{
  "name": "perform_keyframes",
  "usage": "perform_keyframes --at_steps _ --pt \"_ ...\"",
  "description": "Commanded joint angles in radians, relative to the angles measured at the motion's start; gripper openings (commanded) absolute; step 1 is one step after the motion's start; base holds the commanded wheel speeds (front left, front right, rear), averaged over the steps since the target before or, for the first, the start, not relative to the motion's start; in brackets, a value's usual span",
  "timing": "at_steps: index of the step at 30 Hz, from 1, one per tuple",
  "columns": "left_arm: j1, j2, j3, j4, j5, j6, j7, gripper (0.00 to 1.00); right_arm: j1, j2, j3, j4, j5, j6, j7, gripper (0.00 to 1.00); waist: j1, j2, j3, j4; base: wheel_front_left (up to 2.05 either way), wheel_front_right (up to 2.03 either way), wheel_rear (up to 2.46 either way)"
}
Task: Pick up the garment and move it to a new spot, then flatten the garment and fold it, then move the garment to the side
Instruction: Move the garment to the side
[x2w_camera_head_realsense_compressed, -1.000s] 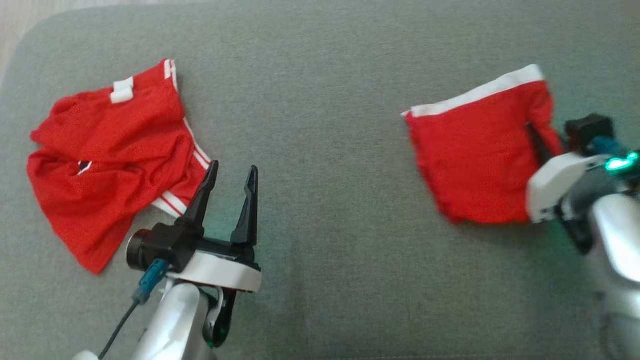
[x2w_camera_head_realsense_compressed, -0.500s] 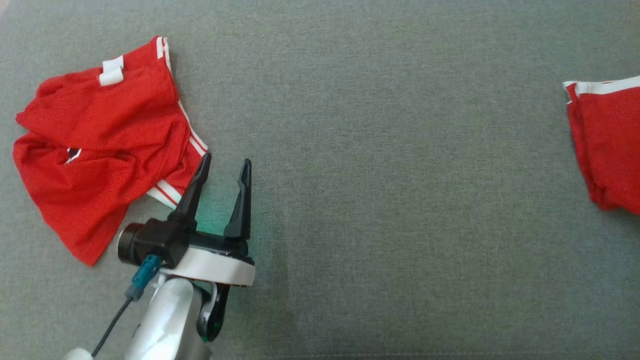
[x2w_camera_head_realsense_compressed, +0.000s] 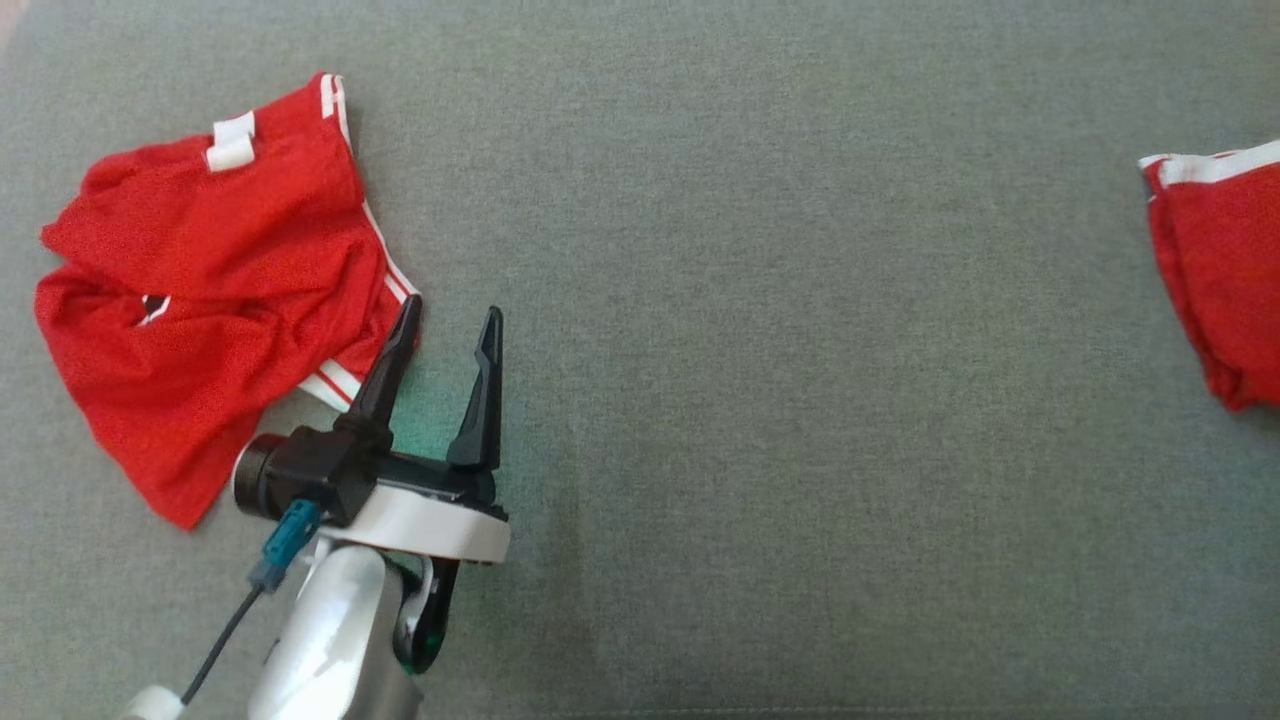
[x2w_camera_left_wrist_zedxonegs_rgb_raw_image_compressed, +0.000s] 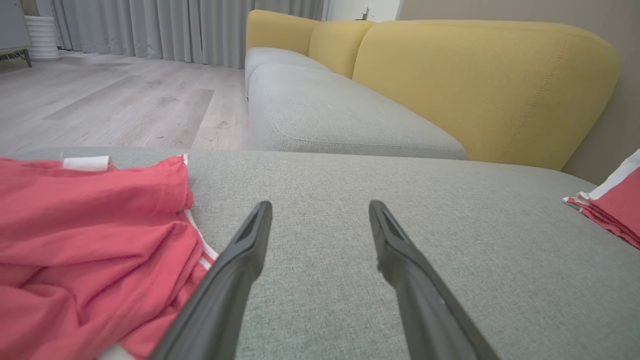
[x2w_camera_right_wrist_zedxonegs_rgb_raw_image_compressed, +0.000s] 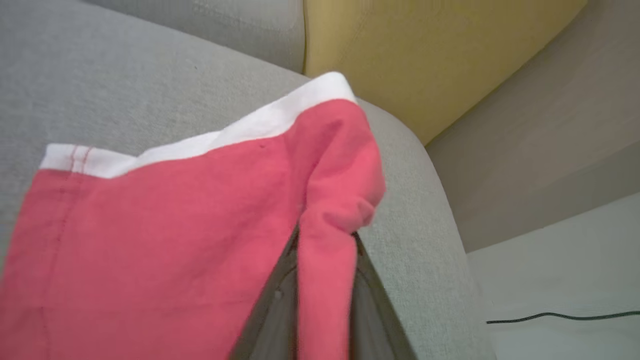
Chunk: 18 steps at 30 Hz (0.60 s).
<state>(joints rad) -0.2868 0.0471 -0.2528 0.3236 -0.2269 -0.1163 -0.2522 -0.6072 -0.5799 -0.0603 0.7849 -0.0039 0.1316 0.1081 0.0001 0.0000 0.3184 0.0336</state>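
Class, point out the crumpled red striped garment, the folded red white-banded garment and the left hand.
Crumpled red striped garment (x2w_camera_head_realsense_compressed: 200, 290): head view, middle of the cloth.
Folded red white-banded garment (x2w_camera_right_wrist_zedxonegs_rgb_raw_image_compressed: 165, 240): right wrist view, flat red panel.
Left hand (x2w_camera_head_realsense_compressed: 451, 310): head view, midway between fingertips.

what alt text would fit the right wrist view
A folded red garment with a white band lies on a grey cushion, a fold of its edge caught between the fingers of the end effector. A yellow sofa back stands behind.

Soft, even daylight with faint shadows. A pale green glow tints the grey cushion (x2w_camera_head_realsense_compressed: 760, 350) at eight o'clock. The red cloth (x2w_camera_right_wrist_zedxonegs_rgb_raw_image_compressed: 150, 225) close-up looks blurred.
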Motion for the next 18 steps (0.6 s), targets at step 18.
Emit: perform_keyframes --at_steps 18 --pt "0.072 0.003 0.046 -0.045 0.001 0.005 -0.010 1.00 0.036 0.264 0.047 -0.315 0.082 -0.001 -0.197 1.00 -0.0001 0.0000 -0.247 -0.051 0.00 0.00 0.00"
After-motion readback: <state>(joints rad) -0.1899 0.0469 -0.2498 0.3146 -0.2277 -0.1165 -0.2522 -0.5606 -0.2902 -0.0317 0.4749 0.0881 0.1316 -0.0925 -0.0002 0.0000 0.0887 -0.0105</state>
